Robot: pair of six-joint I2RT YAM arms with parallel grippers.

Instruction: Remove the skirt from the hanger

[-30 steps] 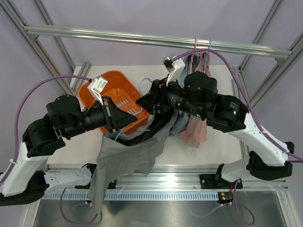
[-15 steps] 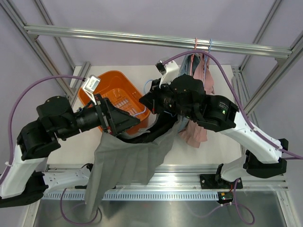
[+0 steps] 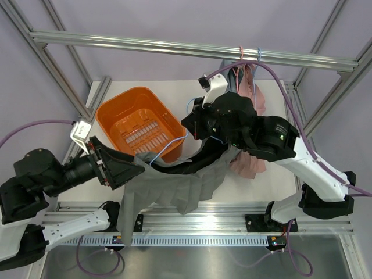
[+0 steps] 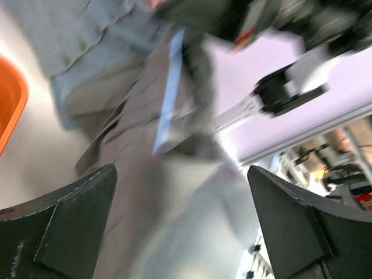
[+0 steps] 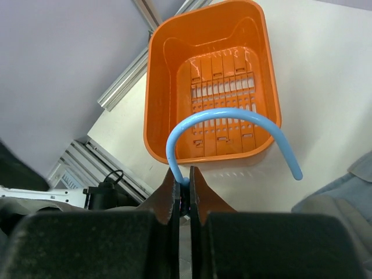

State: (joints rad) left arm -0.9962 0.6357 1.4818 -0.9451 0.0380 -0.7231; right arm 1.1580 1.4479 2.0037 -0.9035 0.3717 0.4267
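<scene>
The grey skirt (image 3: 168, 189) with its dark waistband (image 3: 189, 164) sags from the blue hanger (image 3: 172, 141) and drapes over the table's front edge. My right gripper (image 5: 185, 181) is shut on the base of the hanger's blue hook (image 5: 232, 114); seen from above it (image 3: 196, 132) sits beside the basket's right corner. My left gripper (image 3: 135, 167) is open at the skirt's left end, holding nothing. In the left wrist view its fingers (image 4: 75, 221) stand wide apart, with blurred grey skirt cloth (image 4: 139, 174) and the hanger's blue bar (image 4: 168, 99) ahead.
An orange basket (image 3: 136, 125) stands at the back left of the white table (image 3: 273, 180). Pink clothes (image 3: 250, 165) hang on hangers from the overhead rail (image 3: 174, 46) at the right. A light blue shirt (image 4: 87, 35) hangs beside the skirt.
My left gripper opened, let go of the skirt and drew back toward the lower left. My right gripper shut on the hanger's hook. The skirt's left side sank.
</scene>
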